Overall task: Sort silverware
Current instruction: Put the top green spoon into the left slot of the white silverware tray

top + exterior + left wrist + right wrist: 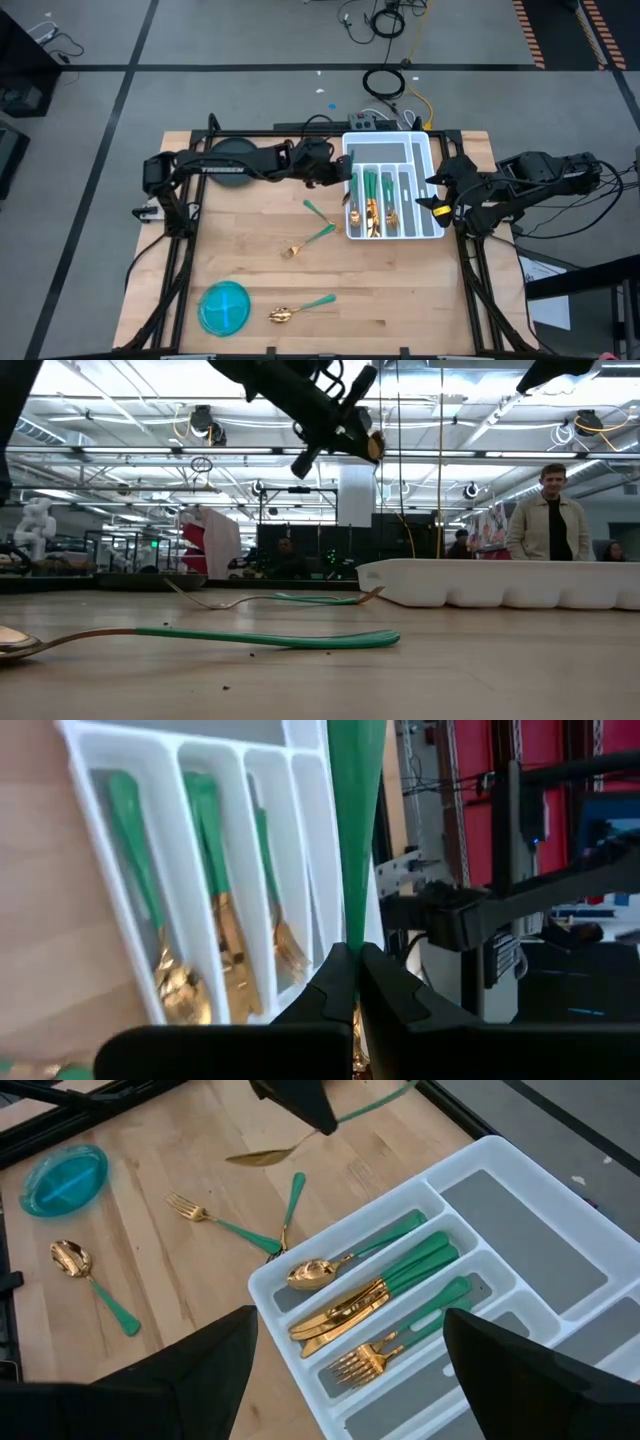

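Pinched shut between my left fingers (385, 988) is one piece of silverware, the held piece (355, 820), gripped about where its teal handle meets its gold head; whether it is a knife or a spoon I cannot tell. My left gripper (335, 170) carries it in the air, clear of the table, at the left edge of the white tray (390, 136). On the overhead clock face the tray's slots lie at about 3 o'clock from this hand, just beside it, and that short sideways step looks like all that remains before I lower. The held piece runs 12 to 6, handle toward 12 and gold head (262, 1154) toward 6. The slots run the same way, and the sorted pieces (370, 1285) in them point the same way too, so I judge no turning of the wrist is needed, only a match to the right slot. From the right wrist view those slots hold a spoon, knives and forks in turn. My right gripper (435, 197) waits with fingers spread wide at the tray's far edge, at about 3 o'clock, holding nothing; my left is plainly the arm for this drop. Farther out, two loose forks (316, 225) lie crossed on the wood at about 6 o'clock from my left hand. Beyond them, toward 7 o'clock, a loose spoon (300, 308) lies beside the blue bowl (225, 307), handle toward 3 and head toward the bowl.
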Tool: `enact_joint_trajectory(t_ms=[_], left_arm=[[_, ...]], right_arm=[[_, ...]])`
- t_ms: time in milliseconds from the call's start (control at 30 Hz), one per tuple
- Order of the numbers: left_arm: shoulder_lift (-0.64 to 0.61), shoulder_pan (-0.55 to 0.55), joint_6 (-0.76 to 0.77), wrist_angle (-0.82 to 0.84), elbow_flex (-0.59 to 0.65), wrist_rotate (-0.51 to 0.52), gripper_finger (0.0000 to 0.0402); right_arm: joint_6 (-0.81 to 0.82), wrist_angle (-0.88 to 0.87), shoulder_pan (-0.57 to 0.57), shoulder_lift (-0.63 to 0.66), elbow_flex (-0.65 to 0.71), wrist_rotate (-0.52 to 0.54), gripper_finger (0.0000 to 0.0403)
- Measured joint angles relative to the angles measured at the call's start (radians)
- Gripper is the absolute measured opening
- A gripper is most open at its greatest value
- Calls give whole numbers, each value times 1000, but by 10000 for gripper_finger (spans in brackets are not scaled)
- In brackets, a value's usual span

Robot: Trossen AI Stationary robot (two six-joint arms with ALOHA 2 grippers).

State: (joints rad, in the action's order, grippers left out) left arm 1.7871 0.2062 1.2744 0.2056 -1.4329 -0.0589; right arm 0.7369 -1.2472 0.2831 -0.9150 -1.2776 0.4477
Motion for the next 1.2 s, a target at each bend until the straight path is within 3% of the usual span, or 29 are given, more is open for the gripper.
enact_joint_trajectory(t_ms=[433,933,1200], left_arm=[[108,15,-3,-7,-20,47,6],[126,11,-17,-3,-36,167,6],[210,1,-86,72,-202,148,6]], right_arm=[[0,3,0,0,0,1,313],[-8,3,0,0,0,47,313],[-6,2,0,0,0,48,313]])
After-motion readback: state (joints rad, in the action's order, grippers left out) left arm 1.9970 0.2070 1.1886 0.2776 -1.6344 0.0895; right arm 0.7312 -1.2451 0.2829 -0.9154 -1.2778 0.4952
